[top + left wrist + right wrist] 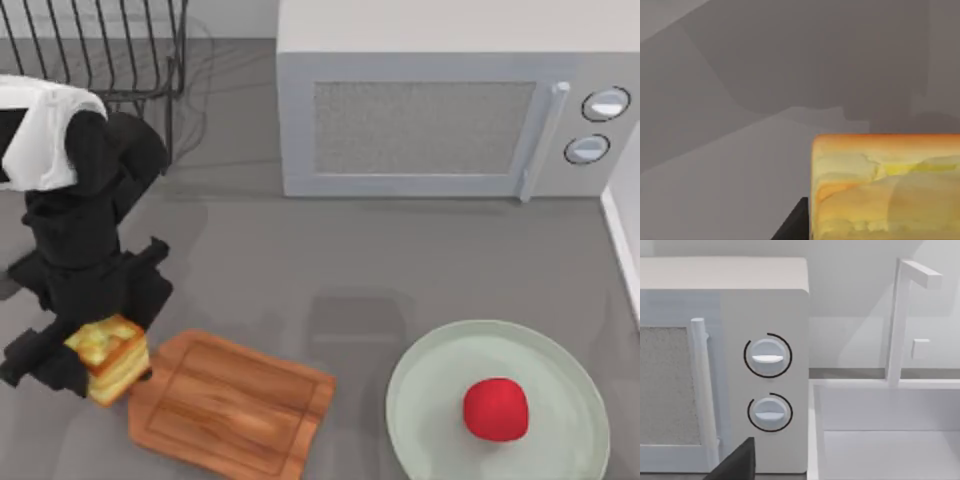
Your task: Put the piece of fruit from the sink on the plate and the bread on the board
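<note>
- Surface: flat grey table (330, 270), matte, with soft shadows across it. A pale wall runs behind it.
- Back of table: white microwave (450, 100), door shut, vertical handle, two round dials at its right end. In the right wrist view the dials (767, 356) sit one above the other.
- Back left: black wire rack (110, 50), standing beside the microwave's left side with a gap between.
- Right edge of table: white sink (625, 235). In the right wrist view its basin wall (880, 405) touches the microwave's right side, and a white angular tap (900, 320) rises behind it.
- Board (235, 405): brown wood, lying flat at front left-centre, turned at a slant, handle end toward the left.
- Plate (425, 400): pale green, front right, well apart from the board.
- Fruit (496, 409): red, resting on the plate, a little right of its middle.
- My left gripper (95, 360): at front left, over the table just beside the board's handle end. Jaws clamped on the bread (110, 358), which is held above the surface and overlaps the board's left edge as seen from above.
- Left wrist view: bread (885, 185) close up, grey table beyond.
- My right arm: a dark finger tip (737, 462) shows in front of the microwave; I cannot tell how those jaws stand.
</note>
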Robot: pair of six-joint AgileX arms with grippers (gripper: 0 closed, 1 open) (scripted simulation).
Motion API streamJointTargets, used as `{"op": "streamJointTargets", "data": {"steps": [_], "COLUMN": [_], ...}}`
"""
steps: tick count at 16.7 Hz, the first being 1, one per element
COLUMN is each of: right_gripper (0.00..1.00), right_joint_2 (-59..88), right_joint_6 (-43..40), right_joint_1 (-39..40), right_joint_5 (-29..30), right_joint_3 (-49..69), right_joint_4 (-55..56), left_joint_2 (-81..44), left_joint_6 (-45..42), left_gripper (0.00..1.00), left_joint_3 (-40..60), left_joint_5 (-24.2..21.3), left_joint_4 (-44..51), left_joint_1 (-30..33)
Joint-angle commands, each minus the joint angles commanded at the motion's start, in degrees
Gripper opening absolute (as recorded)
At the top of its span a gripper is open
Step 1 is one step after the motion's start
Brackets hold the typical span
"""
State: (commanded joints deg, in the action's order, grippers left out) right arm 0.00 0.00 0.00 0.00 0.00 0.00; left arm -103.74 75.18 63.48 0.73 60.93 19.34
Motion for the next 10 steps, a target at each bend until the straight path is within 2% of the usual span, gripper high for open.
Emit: {"op": "streamJointTargets", "data": {"steps": [5,10], "right_gripper": [1.0,1.0], "right_joint_2": [0.0,0.0], "right_joint_6": [0.0,0.0], "right_joint_1": [0.0,0.0], "right_joint_5": [0.0,0.0], "right_joint_3": [0.0,0.0], "right_joint_4": [0.0,0.0], "left_joint_2": [2.37,5.68], "left_joint_6": [26.31,44.48], "left_gripper": [0.0,0.0], "left_joint_3": [-0.3,0.36], "left_joint_5": [-0.66,-0.77], "left_joint_4": [-0.79,-2.18], "left_joint_1": [8.5,15.12]}}
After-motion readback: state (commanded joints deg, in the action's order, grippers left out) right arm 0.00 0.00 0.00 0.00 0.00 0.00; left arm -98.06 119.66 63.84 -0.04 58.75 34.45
